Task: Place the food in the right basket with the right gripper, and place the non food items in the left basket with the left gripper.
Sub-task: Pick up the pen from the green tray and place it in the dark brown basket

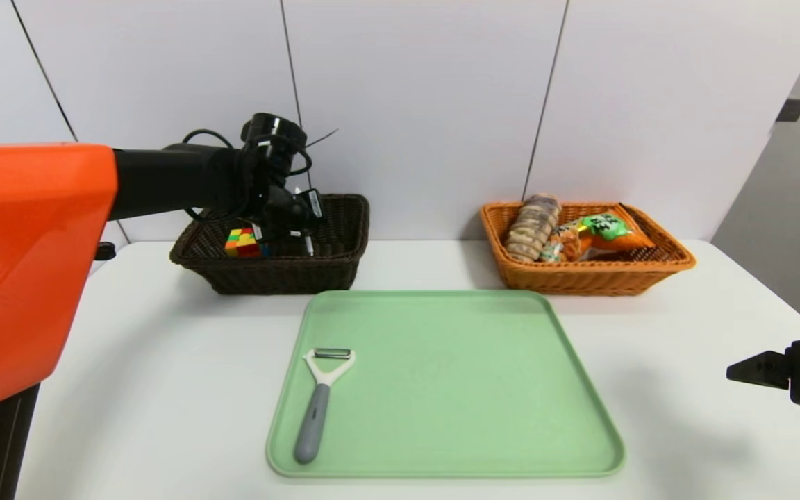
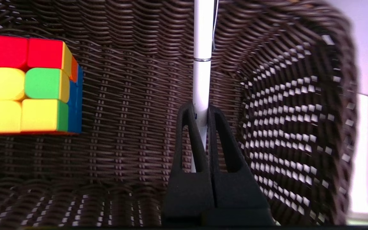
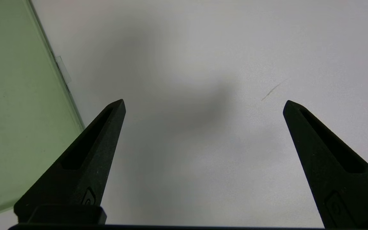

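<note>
Nearly there: my left gripper [image 2: 202, 107] pinches the white pen [image 2: 202, 76] inside the dark basket [image 1: 268, 276], beside the cube [image 1: 242, 243]. Bread [image 1: 533, 228] and snack bag [image 1: 615, 230] sit in the orange basket [image 1: 594, 283]; my right gripper [image 3: 204, 103] idles wide above the table. Only the peeler [image 1: 316, 410] remains, on the tray [image 1: 455, 389].

White wall panels [image 1: 421, 104] with thin dark seams stand behind a white table [image 1: 164, 389] bearing soft shadows.

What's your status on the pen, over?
Left claw shut on white pen, inside dark basket. Right claw open, parked beyond tray's right side. Peeler still on tray.
</note>
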Robot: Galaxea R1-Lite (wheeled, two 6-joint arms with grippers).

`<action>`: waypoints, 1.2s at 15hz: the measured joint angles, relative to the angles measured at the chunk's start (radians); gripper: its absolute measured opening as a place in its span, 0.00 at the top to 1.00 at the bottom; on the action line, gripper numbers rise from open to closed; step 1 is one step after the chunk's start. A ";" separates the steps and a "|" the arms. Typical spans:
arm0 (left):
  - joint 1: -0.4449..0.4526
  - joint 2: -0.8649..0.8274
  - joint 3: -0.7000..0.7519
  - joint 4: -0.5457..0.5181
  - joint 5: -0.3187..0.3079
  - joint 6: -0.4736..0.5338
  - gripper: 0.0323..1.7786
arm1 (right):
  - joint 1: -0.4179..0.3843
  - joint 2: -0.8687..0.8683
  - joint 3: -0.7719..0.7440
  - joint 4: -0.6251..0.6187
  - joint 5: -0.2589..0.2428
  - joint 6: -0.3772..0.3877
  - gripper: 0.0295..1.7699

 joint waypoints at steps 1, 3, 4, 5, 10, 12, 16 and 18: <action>0.007 0.012 0.000 -0.001 -0.001 0.000 0.99 | 0.000 0.004 -0.001 -0.001 0.000 0.000 0.03; 0.012 0.030 0.000 -0.014 0.000 0.000 0.99 | 0.000 0.013 -0.005 -0.004 0.000 0.000 0.03; 0.012 0.037 0.000 -0.018 0.000 0.000 0.99 | 0.000 0.017 -0.005 -0.004 0.000 0.001 0.03; 0.013 0.041 0.000 -0.018 -0.001 0.000 0.99 | 0.000 0.021 -0.006 -0.004 0.000 0.000 0.03; 0.013 0.048 -0.005 -0.020 0.000 0.010 0.99 | 0.001 0.036 -0.010 -0.006 0.000 0.000 0.03; 0.016 0.049 -0.006 -0.032 0.001 0.018 0.76 | 0.001 0.039 -0.011 -0.006 0.001 0.000 0.03; 0.015 0.049 -0.005 -0.068 0.044 0.026 0.47 | 0.001 0.039 -0.012 -0.004 0.002 0.002 0.03; 0.015 0.043 -0.005 -0.079 0.121 0.064 0.37 | 0.001 0.039 -0.008 -0.004 0.002 0.002 0.03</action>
